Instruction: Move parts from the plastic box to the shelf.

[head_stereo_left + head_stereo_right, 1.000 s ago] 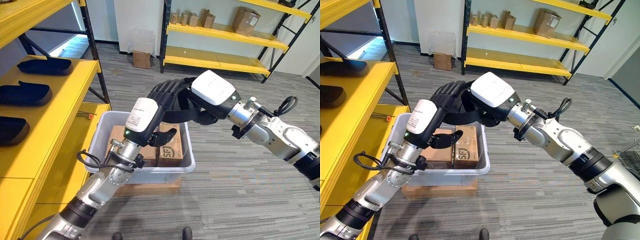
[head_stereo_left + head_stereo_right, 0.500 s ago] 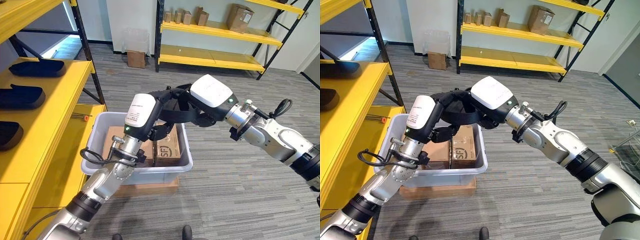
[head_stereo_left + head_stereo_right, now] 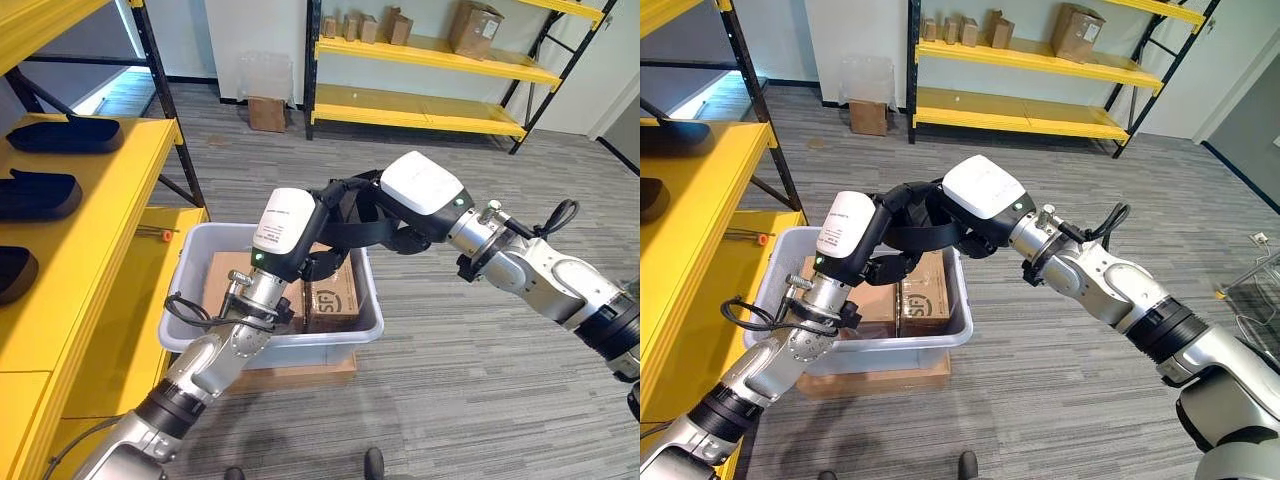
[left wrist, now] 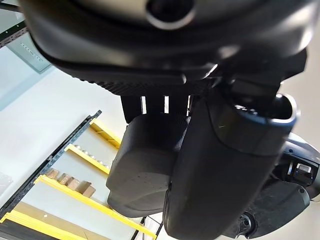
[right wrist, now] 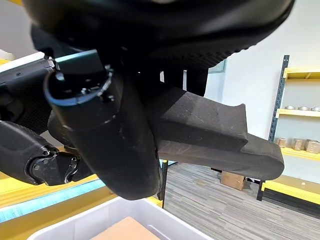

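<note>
A black moulded part [image 5: 210,135] hangs above the grey plastic box [image 3: 370,325], held between both hands. My left hand [image 3: 285,225] comes up from the lower left, and its thumb and fingers are curled round the part [image 4: 142,170]. From the right, my right hand [image 3: 420,185] grips the same part with thumb and fingers wrapped on it. In the box lie brown cardboard cartons [image 3: 335,295]. On the yellow shelf [image 3: 110,230] at the left rest similar black parts [image 3: 45,190].
The box stands on a flat brown board [image 3: 300,372] on the grey floor, close against the shelf's lower level. A small red-tipped tool [image 3: 155,233] lies on that level. More yellow racking [image 3: 430,65] with cartons lines the back wall.
Both hands stay together on the black part over the box. The dark fingers that stood up above it a second ago now sit lower and tighter. The view itself has shifted a little.
</note>
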{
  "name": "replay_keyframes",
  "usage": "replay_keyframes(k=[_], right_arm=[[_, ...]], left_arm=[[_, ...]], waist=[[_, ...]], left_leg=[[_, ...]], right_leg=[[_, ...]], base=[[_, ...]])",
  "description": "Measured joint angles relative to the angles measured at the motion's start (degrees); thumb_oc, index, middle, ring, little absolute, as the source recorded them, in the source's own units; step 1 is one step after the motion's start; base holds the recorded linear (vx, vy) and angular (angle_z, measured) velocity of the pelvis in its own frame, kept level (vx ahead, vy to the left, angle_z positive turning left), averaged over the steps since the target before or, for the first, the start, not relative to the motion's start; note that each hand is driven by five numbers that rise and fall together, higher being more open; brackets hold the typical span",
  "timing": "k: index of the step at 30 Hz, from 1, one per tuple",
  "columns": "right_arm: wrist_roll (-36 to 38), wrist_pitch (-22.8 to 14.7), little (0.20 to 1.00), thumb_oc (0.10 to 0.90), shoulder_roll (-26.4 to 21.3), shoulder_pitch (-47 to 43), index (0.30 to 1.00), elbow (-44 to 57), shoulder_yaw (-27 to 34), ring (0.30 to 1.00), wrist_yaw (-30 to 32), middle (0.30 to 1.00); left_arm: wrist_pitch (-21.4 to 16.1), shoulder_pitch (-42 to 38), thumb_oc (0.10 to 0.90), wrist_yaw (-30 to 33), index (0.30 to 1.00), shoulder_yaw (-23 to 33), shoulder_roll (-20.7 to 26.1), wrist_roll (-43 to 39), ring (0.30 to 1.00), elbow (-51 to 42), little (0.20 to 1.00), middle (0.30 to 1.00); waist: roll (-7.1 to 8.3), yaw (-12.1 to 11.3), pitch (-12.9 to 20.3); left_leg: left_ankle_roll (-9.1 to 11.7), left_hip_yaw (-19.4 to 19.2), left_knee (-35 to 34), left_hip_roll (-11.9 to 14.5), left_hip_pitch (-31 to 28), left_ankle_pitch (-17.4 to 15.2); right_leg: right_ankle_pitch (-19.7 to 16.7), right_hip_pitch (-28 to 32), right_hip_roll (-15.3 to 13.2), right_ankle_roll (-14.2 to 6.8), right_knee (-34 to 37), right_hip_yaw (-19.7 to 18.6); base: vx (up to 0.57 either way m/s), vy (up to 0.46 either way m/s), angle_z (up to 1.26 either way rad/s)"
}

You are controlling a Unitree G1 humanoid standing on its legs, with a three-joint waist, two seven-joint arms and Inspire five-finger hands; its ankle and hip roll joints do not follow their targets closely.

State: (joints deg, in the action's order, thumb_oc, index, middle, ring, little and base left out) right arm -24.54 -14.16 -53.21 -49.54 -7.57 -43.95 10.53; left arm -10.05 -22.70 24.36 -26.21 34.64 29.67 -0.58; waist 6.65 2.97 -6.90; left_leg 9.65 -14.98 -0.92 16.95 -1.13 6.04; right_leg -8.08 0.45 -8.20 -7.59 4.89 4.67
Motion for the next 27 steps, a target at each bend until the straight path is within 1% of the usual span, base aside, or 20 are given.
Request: replay_keyframes(k=[5,16,17,18,19,27], right_arm=[[0.01,0.72,0.3,0.4,0.26,0.0,0.3,-0.04,0.0,0.3,0.0,0.3],[0.0,0.82,0.3,0.4,0.77,0.0,0.3,-0.12,0.0,0.3,0.0,0.3],[0.0,0.84,0.402,0.473,0.8,0.0,0.402,-0.12,0.0,0.402,0.0,0.402],[0.0,0.91,0.758,0.727,0.91,0.01,0.758,-0.12,0.0,0.758,0.0,0.758],[0.01,1.12,1.0,0.9,1.16,0.01,1.0,-0.12,0.0,1.0,0.0,1.0],[0.16,1.62,1.0,0.9,1.79,0.01,1.0,-0.17,0.0,1.0,-0.02,1.0]], left_arm=[[0.24,-0.9,0.4,0.0,0.3,-0.44,0.01,-0.01,0.3,0.63,0.3,0.3],[0.5,-0.91,0.4,0.05,0.3,-0.45,0.03,0.0,0.3,0.66,0.3,0.3],[0.5,-0.91,0.4,0.05,0.3,-0.45,0.03,0.0,0.3,0.67,0.3,0.3],[0.55,-0.91,0.4,0.05,0.3,-0.45,0.03,0.01,0.3,0.67,0.3,0.3],[0.72,-0.92,0.4,0.08,0.3,-0.43,0.03,0.02,0.3,0.67,0.3,0.3],[1.2,-0.97,0.4,0.07,0.3,-0.1,0.06,0.12,0.3,0.72,0.3,0.3]], waist=[[-0.01,0.01,-0.01],[-0.05,0.02,-0.01],[-0.07,0.02,-0.01],[-0.1,0.02,-0.02],[-0.15,0.03,-0.02],[-0.49,0.01,0.01]], left_leg=[[0.0,-0.09,0.0,0.0,-0.01,-0.02],[-0.16,-0.21,0.0,-0.01,-0.06,-0.13],[-0.16,-0.21,0.0,-0.01,-0.06,-0.13],[-0.16,-0.21,0.0,-0.01,-0.07,-0.13],[-0.16,-0.22,0.0,-0.01,-0.07,-0.13],[-0.17,-0.22,0.0,-0.01,-0.09,-0.13]], right_leg=[[0.0,-0.03,0.0,0.0,0.0,-0.2],[0.0,-0.06,-0.01,0.0,0.0,-0.4],[0.0,-0.06,-0.01,0.0,0.0,-0.4],[0.0,-0.06,-0.01,0.0,0.0,-0.4],[0.0,-0.06,-0.01,0.0,0.0,-0.41],[0.0,-0.03,0.01,0.0,0.0,-0.43]], base=[[0.0,0.0,0.0],[0.0,0.0,0.0],[0.0,0.0,0.0],[0.0,0.0,0.0],[0.0,0.0,0.0],[0.0,0.0,0.0]])
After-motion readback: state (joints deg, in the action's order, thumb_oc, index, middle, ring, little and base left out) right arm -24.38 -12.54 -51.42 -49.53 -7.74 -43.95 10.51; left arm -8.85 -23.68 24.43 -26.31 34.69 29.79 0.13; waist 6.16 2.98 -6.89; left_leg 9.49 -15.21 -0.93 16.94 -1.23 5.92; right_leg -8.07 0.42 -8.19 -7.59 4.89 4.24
